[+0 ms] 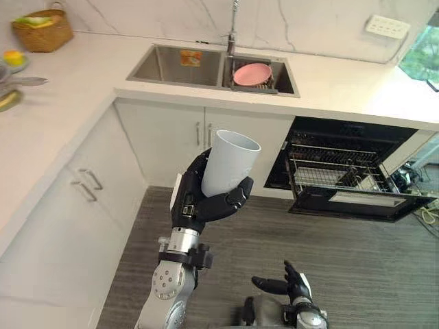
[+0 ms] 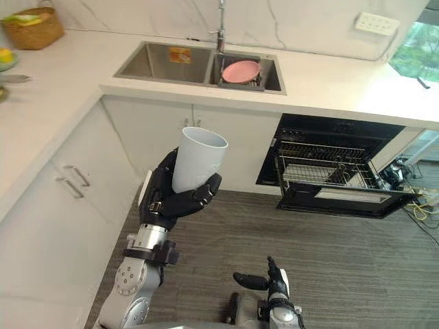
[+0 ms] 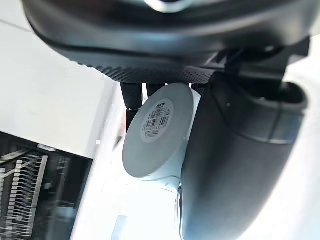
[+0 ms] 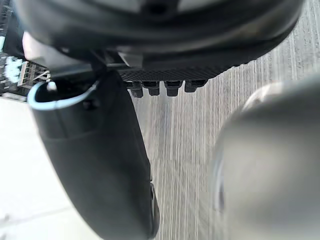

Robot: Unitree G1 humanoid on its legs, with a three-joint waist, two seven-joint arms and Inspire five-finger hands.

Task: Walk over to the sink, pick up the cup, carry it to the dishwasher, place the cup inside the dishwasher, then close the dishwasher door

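Sink (image 1: 159,66): at 12 o'clock, set in the counter (image 1: 343,86); a pink bowl (image 1: 252,72) sits in its right basin.
Basket (image 1: 42,31): at 10 o'clock on the counter, with yellow and green items inside.
Dishwasher (image 1: 343,133): at 3 o'clock, door (image 1: 363,200) let down, wire rack (image 1: 322,171) showing; I cannot tell what is in it.
Left hand (image 1: 206,200): raised at centre, palm facing right, fingers and thumb curled round the cup's lower half.
Right hand (image 1: 287,282): low at 6 o'clock over the floor (image 1: 370,267), fingers relaxed and spread, holding nothing.
Cup (image 1: 230,164): pale, in the left hand, between sink and dishwasher; mouth up, long axis near vertical, rim leaning slightly toward 1 o'clock. The left wrist view shows its base with a label (image 3: 157,120).
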